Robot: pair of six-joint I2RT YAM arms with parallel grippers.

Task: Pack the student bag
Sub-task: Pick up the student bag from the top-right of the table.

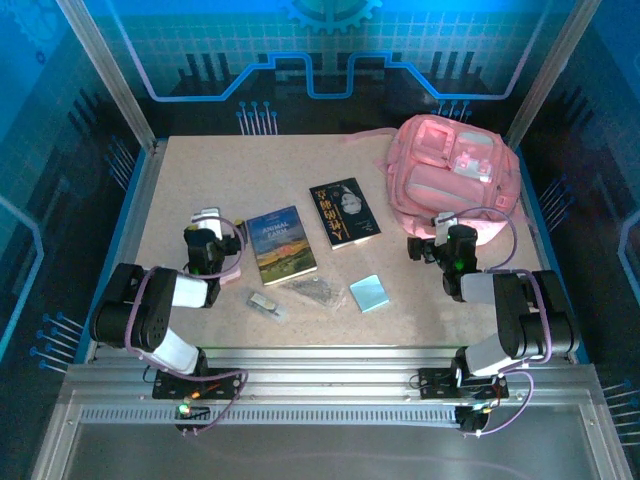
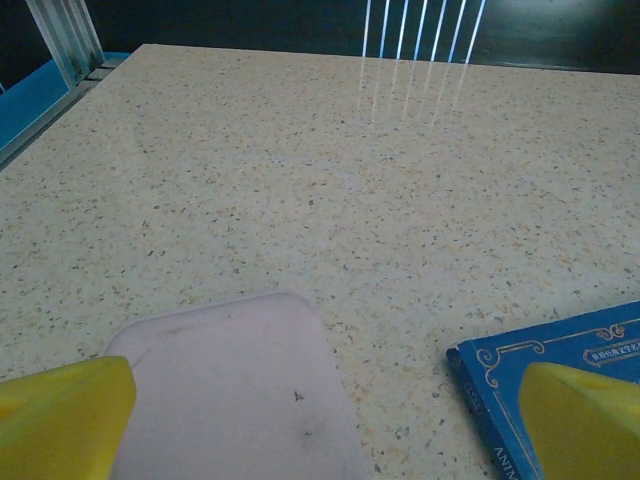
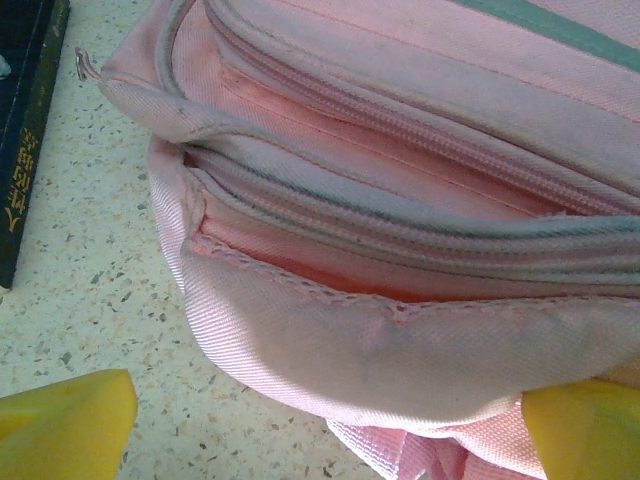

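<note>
the bag [image 1: 455, 180] lies far right on the bench [image 1: 200, 180], soft, floppy, likely light; pinch its stiffer zip rim. right tool [image 3: 320, 425] spread just before it; left tool [image 2: 325, 425] spread, well apart from it.

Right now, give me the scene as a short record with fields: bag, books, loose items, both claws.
bag: student bag, far right of the table, front pockets facing up
books: blue book and black book, lying flat mid-table, outside the bag
small items: light blue pad and clear packet, nearer the arms
left claw: open, empty, over a pink pencil box beside the blue book
right claw: open, empty, at the bag's near edge
</note>
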